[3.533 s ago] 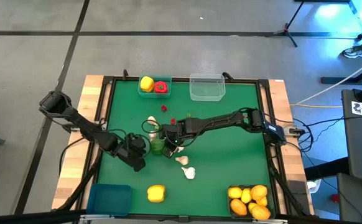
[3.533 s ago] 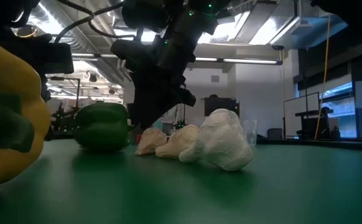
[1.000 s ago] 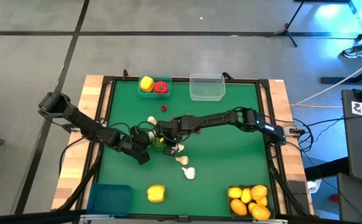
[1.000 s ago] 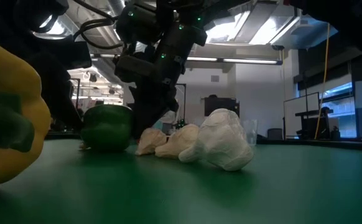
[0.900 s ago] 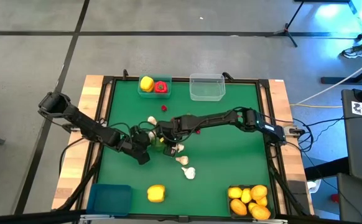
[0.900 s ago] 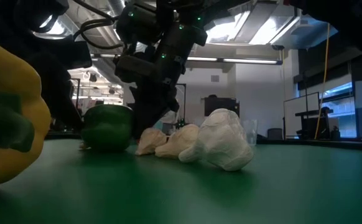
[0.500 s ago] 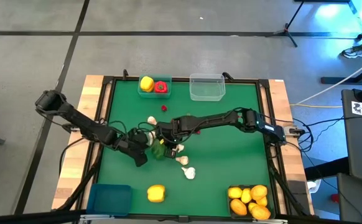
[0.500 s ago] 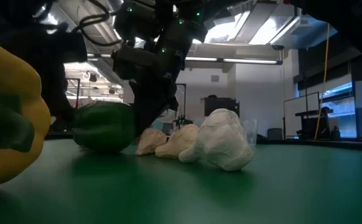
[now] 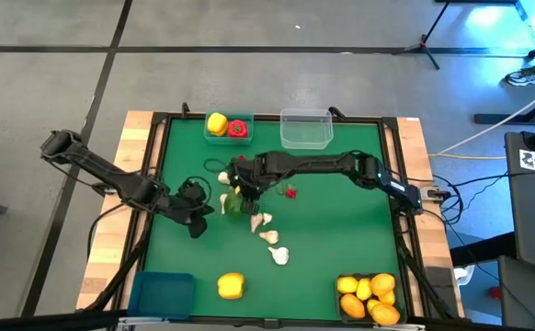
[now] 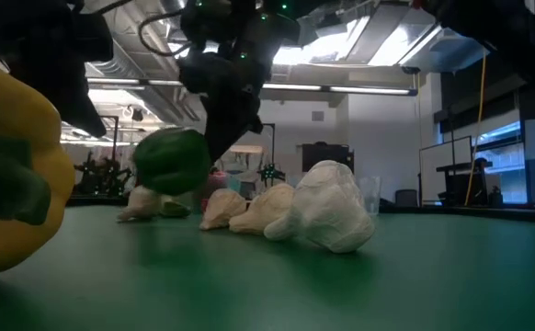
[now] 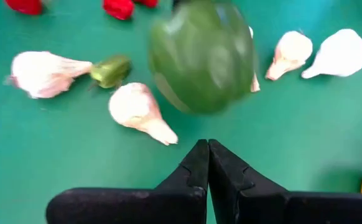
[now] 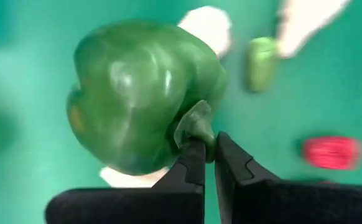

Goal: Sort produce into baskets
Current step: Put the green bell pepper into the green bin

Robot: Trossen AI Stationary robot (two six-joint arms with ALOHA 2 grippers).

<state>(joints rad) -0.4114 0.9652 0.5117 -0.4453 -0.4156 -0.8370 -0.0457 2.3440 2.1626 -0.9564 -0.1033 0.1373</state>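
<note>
A green bell pepper (image 12: 140, 93) hangs above the green mat, my right gripper (image 12: 207, 142) shut on it; the high view shows it (image 9: 234, 204) mid-table. My left gripper (image 11: 207, 146) is shut on nothing, left of the pepper (image 11: 199, 56) and apart from it. Several white garlic bulbs (image 9: 269, 236) lie on the mat around and near of the pepper. A small green piece (image 11: 111, 70) and a red piece (image 9: 290, 192) lie beside them. A yellow pepper (image 9: 231, 286) rests near the front edge. My right gripper pinches the green pepper's stem (image 12: 196, 121) between its two fingertips. The fingers come steeply from above. The pepper hangs below them, clear of the mat (image 10: 171, 161).
At the far edge stand a teal basket (image 9: 214, 138) with a yellow and a red pepper and a clear basket (image 9: 305, 129). A blue basket (image 9: 162, 294) stands at the near left, and a dark basket (image 9: 346, 276) of citrus at the near right.
My right gripper has risen and gone slightly toward the far edge with the green pepper, which stood on the mat and now hangs clear of it. My left gripper has moved up, away from the pepper.
</note>
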